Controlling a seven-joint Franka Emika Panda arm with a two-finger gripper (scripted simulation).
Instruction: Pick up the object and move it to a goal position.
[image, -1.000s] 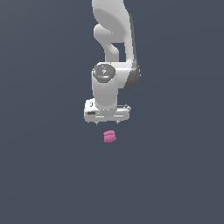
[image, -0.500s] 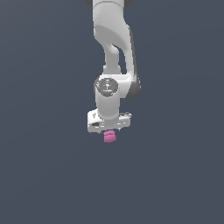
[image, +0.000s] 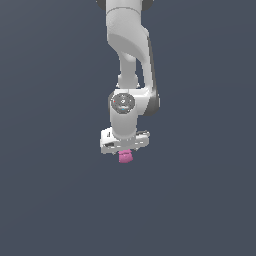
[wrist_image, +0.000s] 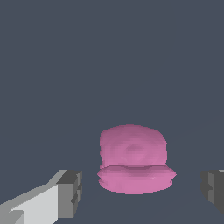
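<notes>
Pink lump sits on the tabletop between the jaws, which stand apart, touching neither side. Centre the gripper over it, then close evenly.

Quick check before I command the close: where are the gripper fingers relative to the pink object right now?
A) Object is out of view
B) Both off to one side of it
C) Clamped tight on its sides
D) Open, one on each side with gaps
D. In the wrist view the pink object lies between the two fingers, with dark floor showing on both sides, so the gripper is open around it.
</notes>
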